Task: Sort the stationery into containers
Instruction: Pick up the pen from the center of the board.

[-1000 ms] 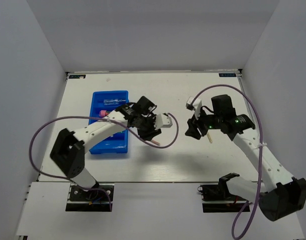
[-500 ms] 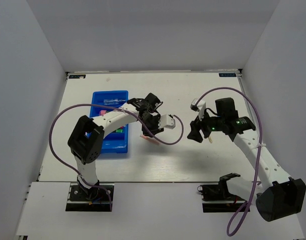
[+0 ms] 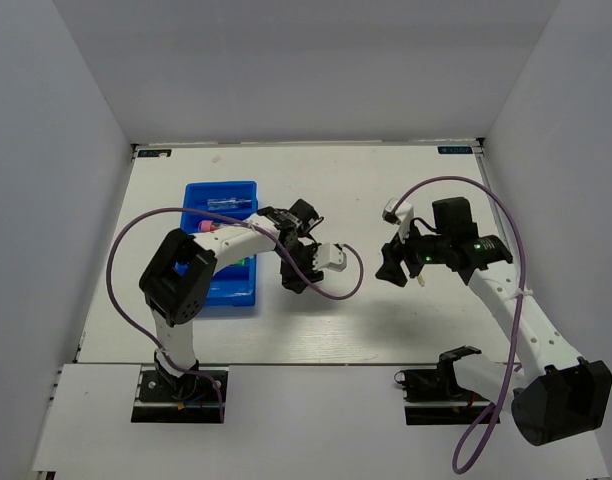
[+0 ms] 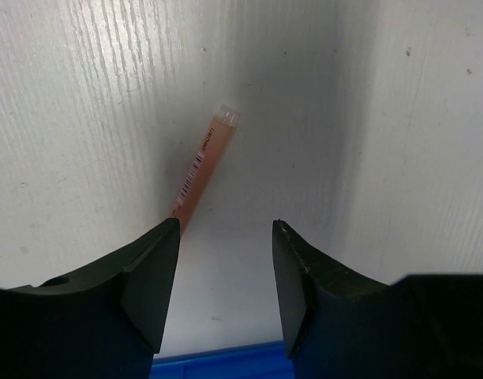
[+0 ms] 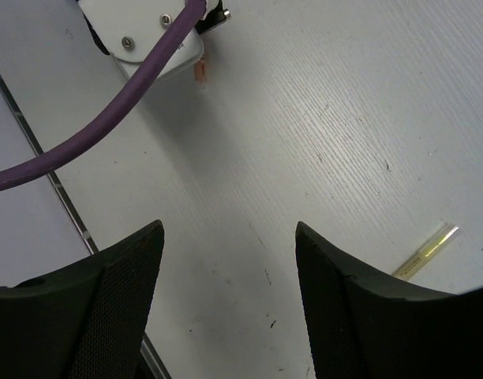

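White tabletop (image 3: 386, 320) between grey walls, and the blue tray (image 3: 218, 300) is sitting on the left side, with a clear-blue tube (image 3: 224, 204) lying in its far compartment and a pink cap (image 3: 203, 227) showing in the next one. Now the left gripper (image 4: 226, 229) is hanging low just right of the tray, fingers apart, nothing between them. The pink stick (image 4: 202, 162) is lying flat on the table just beyond the tips, one end slipping out of sight behind one finger (image 4: 151, 276). Over on the right, the right gripper (image 5: 230, 229) is hovering above bare table, its fingers spread wide too and gripping nothing. The pale-yellow stick (image 5: 427, 251) is lying on the table just outside one of those fingers, well apart from the tray.
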You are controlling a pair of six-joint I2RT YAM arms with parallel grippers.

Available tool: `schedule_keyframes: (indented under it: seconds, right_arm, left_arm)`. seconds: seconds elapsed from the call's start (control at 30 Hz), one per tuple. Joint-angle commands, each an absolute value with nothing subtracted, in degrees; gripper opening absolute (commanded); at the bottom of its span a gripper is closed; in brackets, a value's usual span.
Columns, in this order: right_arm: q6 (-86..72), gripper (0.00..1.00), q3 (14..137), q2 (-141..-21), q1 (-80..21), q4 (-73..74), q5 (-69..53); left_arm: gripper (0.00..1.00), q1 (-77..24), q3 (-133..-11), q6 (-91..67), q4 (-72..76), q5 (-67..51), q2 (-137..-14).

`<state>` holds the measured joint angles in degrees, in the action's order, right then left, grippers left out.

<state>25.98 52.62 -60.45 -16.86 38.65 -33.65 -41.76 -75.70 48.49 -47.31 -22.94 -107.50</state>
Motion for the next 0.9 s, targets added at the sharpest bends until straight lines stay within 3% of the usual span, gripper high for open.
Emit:
schedule_keyframes:
  seconds: [0.0, 0.7, 0.83, 0.87]
  right_arm:
    - [26.72, 0.70, 52.38, -59.41, -16.52, 38.32, -35.42]
    - [27.86, 0.70, 52.12, -59.59, -16.26, 39.64, -36.83]
    - [27.86, 0.70, 52.03, -59.76, -16.17, 39.55, -36.83]
    - [27.77, 0.70, 52.12, -59.77, -16.17, 39.64, -36.83]
  left_arm:
    - [0.61, -42.10, -73.84, 49.39, -42.99, -22.77, -106.79]
    - [0.62, -42.45, -71.81, 50.89, -35.07, -20.56, -110.13]
    - [0.56, -42.45, -71.10, 50.97, -34.80, -20.65, -110.74]
    - [0.48, -42.45, -71.19, 50.72, -35.07, -20.57, -111.18]
